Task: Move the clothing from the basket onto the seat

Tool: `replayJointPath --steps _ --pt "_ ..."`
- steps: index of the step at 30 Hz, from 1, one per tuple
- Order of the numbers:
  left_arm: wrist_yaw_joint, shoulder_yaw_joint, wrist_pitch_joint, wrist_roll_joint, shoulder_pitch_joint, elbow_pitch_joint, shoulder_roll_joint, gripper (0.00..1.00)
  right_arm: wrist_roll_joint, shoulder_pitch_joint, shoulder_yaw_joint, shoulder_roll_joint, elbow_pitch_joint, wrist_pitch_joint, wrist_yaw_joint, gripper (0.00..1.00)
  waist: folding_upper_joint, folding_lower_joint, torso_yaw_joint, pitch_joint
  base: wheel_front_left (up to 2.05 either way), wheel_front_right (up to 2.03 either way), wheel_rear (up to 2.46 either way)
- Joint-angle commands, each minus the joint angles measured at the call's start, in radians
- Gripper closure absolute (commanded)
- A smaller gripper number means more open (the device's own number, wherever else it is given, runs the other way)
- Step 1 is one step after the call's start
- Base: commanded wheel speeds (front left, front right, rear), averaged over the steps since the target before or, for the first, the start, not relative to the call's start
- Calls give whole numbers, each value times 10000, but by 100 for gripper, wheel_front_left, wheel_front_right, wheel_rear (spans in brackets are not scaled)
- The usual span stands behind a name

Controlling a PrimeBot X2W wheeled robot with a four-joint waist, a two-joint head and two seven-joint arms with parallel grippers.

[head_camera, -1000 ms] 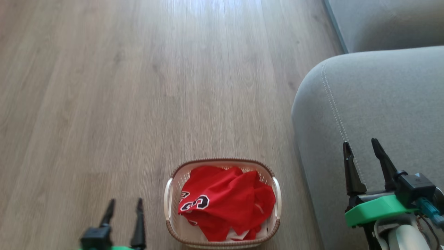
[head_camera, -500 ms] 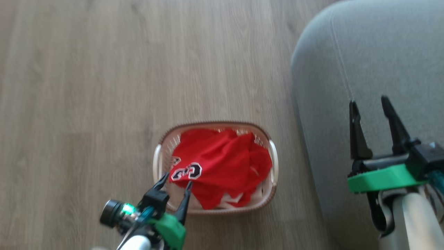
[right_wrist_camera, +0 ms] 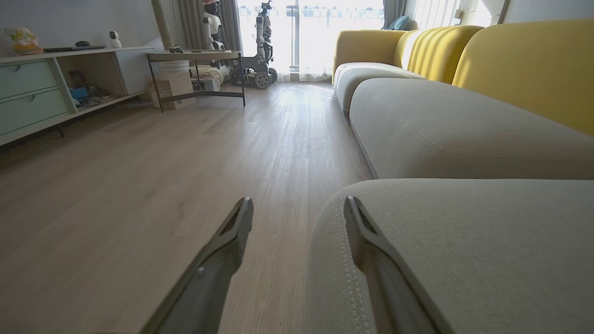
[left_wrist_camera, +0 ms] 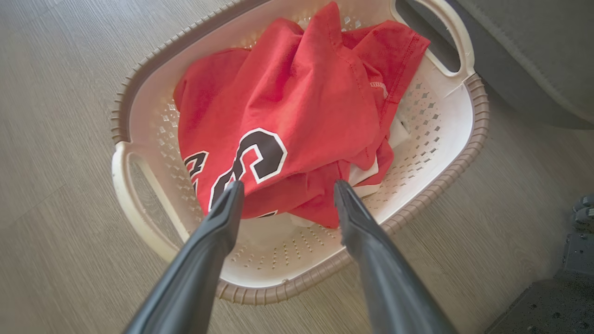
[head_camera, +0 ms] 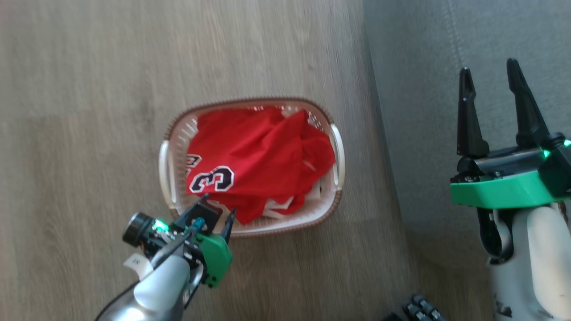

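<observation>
right wrist view: yellow backrests (right_wrist_camera: 524, 60) behind seat (right_wrist_camera: 464, 250) | clothing (head_camera: 258, 147): crumpled red, black 3, in basket (head_camera: 285, 228) | left gripper (left_wrist_camera: 287, 184), right gripper (head_camera: 488, 67): fingers spread, empty

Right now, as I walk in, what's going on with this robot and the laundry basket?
A two-armed robot is getting ready to lift the red jersey out of the white basket, which stands on the wood floor. Its left arm reaches down with open jaws, the tips right at the jersey's near edge; nothing is gripped yet. The right arm hangs with open jaws over the grey sofa beside the basket.
</observation>
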Motion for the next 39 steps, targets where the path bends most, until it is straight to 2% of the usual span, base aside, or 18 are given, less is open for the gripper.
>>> replayJointPath --steps 1,11,24,28,29,31,39 --pt "-7 125 -178 118 -271 219 29 0 -2 -180 287 -1 -431 -65 -4 0 0 0 -254 693 0 0 0" --pt "210 -105 -375 269 -1526 1753 -154 0 -13 -615 442 -1 -755 -65 -4 0 0 0 -393 1669 0 0 0" --pt "717 -398 -283 435 -2532 2704 -225 0 89 -825 622 -1 -984 -65 -4 0 0 0 -666 2293 0 0 0" --pt "742 -451 -100 400 -2770 2833 -246 0 157 -899 672 -1 -1039 -65 -4 0 0 0 -768 2444 0 0 0" --pt "703 -464 -136 381 -2825 2840 -260 51 174 -909 672 -1 -1044 -65 -4 0 0 0 -785 2463 0 0 0" --pt "643 -474 -282 323 -2915 2831 -292 100 205 -925 665 -1 -1040 -65 -4 0 0 0 -803 2475 0 0 0" --pt "431 -290 -967 -215 -2860 2526 -404 100 310 -911 643 -1 -845 -65 -4 0 0 0 -667 2017 0 0 0"
